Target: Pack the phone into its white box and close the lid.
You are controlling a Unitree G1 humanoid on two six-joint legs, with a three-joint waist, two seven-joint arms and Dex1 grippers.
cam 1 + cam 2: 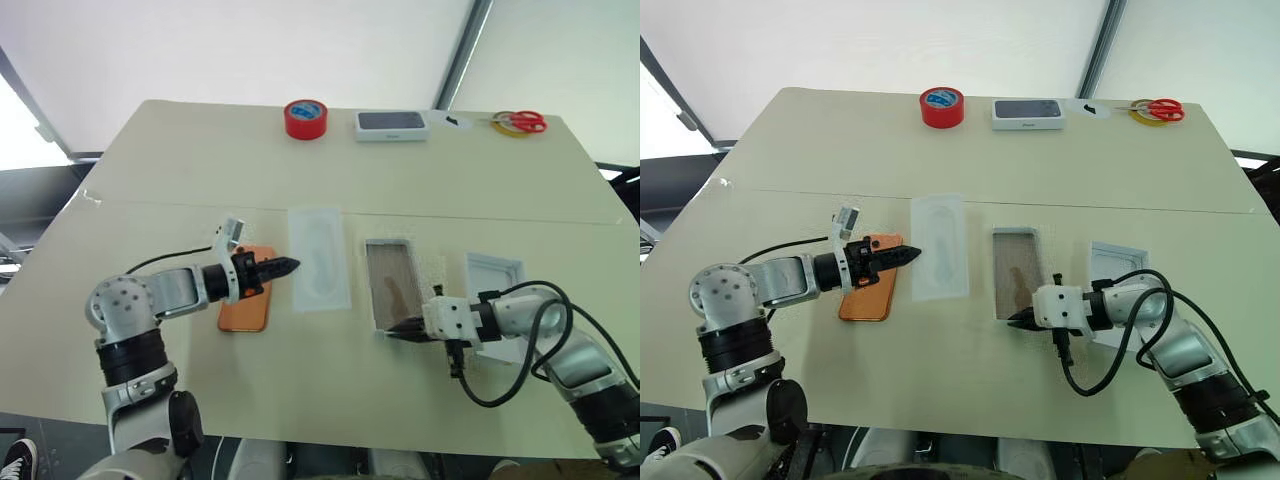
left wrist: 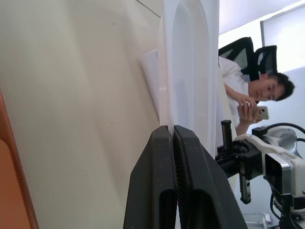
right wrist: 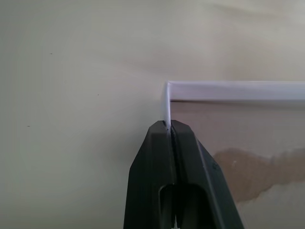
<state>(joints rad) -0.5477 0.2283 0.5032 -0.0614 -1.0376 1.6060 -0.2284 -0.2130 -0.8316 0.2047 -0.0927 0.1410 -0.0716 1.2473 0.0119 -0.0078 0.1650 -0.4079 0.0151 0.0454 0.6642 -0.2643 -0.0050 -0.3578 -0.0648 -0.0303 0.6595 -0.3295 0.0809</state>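
At frame centre of the left eye view: right pincer (image 1: 408, 327) clenched on the near rim of the white box (image 1: 390, 283); left pincer (image 1: 284, 267) shut, holding the thin white insert by its edge, above the phone (image 1: 246, 297); lid (image 1: 494, 280) at right. Likely steadying the tray; bare tabletop (image 1: 330, 370) near. In the right wrist view: thin wall pinched near its corner.

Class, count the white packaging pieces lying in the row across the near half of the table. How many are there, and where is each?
3. The thin white insert lies right of the phone, the white box is next rightward, and the lid is farthest right, partly behind the right arm.
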